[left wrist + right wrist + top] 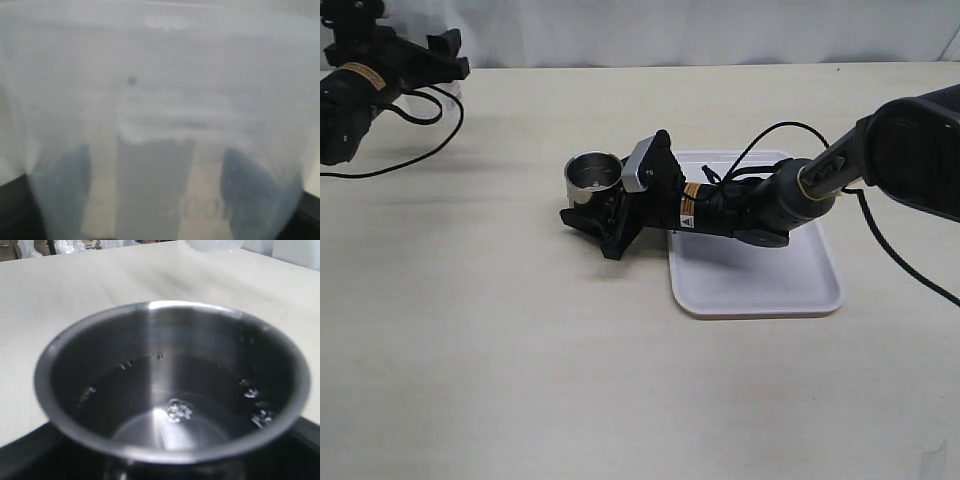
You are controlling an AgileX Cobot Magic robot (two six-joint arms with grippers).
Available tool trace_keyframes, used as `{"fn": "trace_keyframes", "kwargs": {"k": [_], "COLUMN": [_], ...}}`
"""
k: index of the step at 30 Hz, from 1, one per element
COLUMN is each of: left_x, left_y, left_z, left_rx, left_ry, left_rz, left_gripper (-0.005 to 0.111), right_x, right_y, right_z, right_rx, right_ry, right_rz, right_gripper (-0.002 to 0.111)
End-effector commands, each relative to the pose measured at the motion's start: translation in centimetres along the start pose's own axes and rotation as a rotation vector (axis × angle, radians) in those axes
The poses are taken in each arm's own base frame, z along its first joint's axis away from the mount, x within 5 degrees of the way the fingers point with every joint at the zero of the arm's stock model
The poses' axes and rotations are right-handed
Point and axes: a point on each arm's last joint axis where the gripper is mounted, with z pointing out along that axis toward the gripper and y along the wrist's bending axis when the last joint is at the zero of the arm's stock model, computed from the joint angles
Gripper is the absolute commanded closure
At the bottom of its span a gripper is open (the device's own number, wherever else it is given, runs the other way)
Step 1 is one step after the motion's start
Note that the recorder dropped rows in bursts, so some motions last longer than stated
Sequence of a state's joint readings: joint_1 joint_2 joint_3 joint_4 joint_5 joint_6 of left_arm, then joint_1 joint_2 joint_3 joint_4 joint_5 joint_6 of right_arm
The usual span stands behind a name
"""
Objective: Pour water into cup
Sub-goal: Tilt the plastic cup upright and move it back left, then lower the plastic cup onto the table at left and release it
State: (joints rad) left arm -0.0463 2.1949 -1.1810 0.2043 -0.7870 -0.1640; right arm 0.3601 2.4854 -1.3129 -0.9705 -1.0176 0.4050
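1. Pale table (520, 380) runs up to a white wall (670, 30) at the top of the frame.
2. At the middle of the exterior view the cup (593, 172) stands upright, just left of the tray (760, 290). Water fills it to about half, with bubbles floating on the surface.
3. From the right edge, the right gripper (595, 200) reaches across the tray. Its black jaws stand wide apart on either side of the cup and grip it.
4. At the upper left corner, the left gripper (440, 70) holds the container (160, 100). Its dark fingers (65, 190) show through the cloudy plastic on both sides. I cannot tell how much liquid is inside.
5. The tray lies flat on the table, bare where the arm does not cover it.
6. A black cable (430, 130) loops in the air by the left gripper.
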Motion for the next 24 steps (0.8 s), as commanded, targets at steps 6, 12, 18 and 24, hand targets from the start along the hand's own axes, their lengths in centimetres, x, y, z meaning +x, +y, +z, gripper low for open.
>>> {"fn": "trace_keyframes", "kwargs": {"k": [6, 12, 18, 24], "left_x": [1.0, 2.7, 3.7, 4.1], "left_y": [2.4, 2.8, 2.8, 2.8], "left_z": [0.1, 0.3, 0.4, 0.4], "left_rx": [-0.042, -0.047, -0.045, -0.044], "left_ry": [-0.057, -0.051, -0.046, -0.043], "left_rz": [-0.038, 0.019, 0.032, 0.03], "left_gripper": [0.107, 0.107, 0.107, 0.107], "right_x": [0.2, 0.2, 0.2, 0.2], "right_y": [-0.2, -0.2, -0.2, -0.2], "right_z": [0.0, 0.0, 0.0, 0.0], "right_rx": [0.012, 0.012, 0.012, 0.012], "right_ry": [0.032, 0.032, 0.032, 0.032], "right_rz": [-0.005, -0.005, -0.005, -0.005], "right_gripper": [0.094, 0.094, 0.094, 0.094]}}
